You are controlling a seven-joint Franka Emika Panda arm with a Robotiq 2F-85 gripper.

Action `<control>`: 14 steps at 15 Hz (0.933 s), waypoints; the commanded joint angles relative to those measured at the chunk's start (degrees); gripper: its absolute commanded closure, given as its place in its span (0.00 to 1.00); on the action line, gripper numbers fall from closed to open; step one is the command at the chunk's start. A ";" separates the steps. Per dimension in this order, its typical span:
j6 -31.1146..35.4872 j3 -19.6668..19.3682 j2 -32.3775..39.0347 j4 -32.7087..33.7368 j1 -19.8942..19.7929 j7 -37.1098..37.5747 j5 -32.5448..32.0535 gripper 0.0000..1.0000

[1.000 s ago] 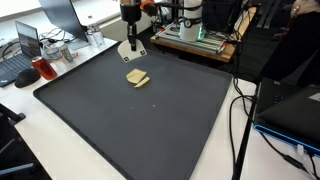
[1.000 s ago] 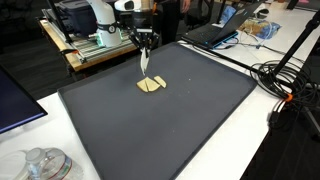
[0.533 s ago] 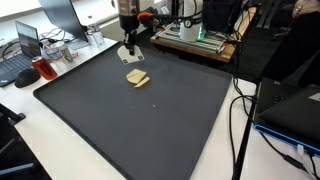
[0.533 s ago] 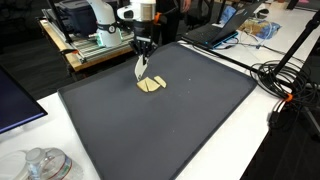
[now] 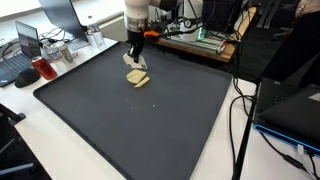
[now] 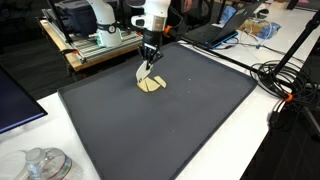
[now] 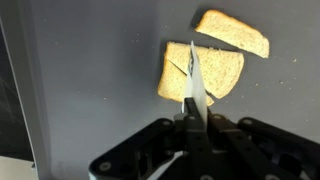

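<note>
In an exterior view, the hand (image 5: pixel 135 52) is clamped on a white knife (image 5: pixel 133 63), tip down over the bread slice (image 5: pixel 137 77) near the twelve o'clock end of the black mat (image 5: pixel 150 120). A laptop (image 5: pixel 28 45) and a red can (image 5: pixel 48 68) sit at nine o'clock on the white counter (image 5: pixel 50 140).

In an exterior view, the knife (image 6: pixel 145 72) leans over the slice (image 6: pixel 150 86); cables (image 6: pixel 290 85) trail at three o'clock.

In the wrist view, the blade crosses the slice (image 7: pixel 225 72), which shows a cut line. A smaller piece (image 7: pixel 232 32) lies apart at one o'clock. The cutting looks partway done.
</note>
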 commanded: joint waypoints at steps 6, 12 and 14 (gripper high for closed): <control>-2.21 -0.64 1.17 0.73 2.58 19.98 -13.93 0.96; -1.54 -0.22 2.79 1.12 4.15 24.64 -18.20 0.99; -1.47 0.27 3.19 1.11 4.54 26.21 -19.92 0.99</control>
